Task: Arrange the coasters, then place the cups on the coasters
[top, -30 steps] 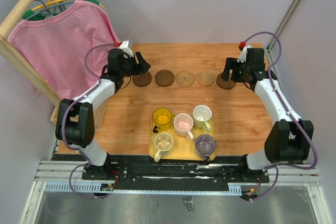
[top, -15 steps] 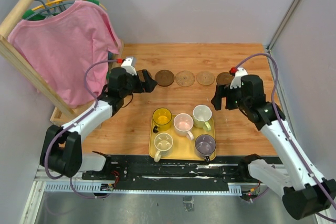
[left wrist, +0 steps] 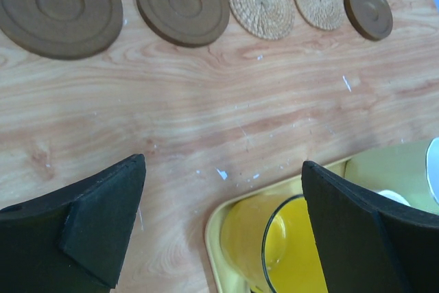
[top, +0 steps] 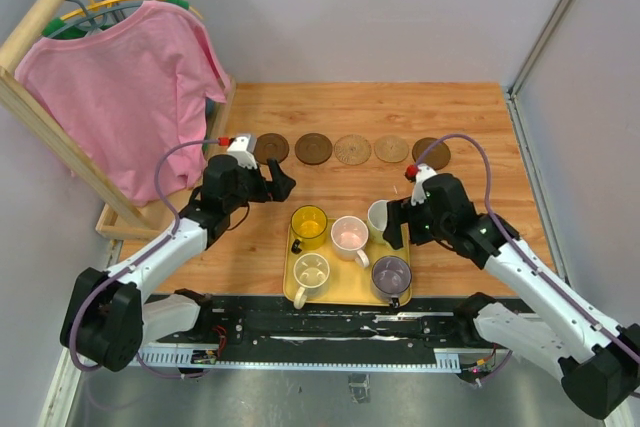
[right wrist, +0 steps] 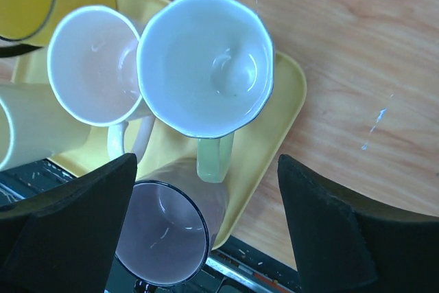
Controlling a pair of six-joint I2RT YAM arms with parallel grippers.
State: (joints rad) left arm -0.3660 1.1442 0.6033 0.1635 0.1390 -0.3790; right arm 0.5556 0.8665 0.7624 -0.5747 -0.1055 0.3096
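**A:** Top view: left gripper wide open, empty, hanging between the coasters row and yellow cup; right gripper gaping over the pale green cup.

**B:** Wrist cams agree. Left: bare wood tabletop beneath, tray corner near. Right: green cup's handle just below, tray edge beside it, open wood beyond.

Top view: you see about half of the pale green cup; the right arm covers the rest. Left wrist: yellow cup cut off by the bottom edge. Right wrist: cream cup cut off at left.
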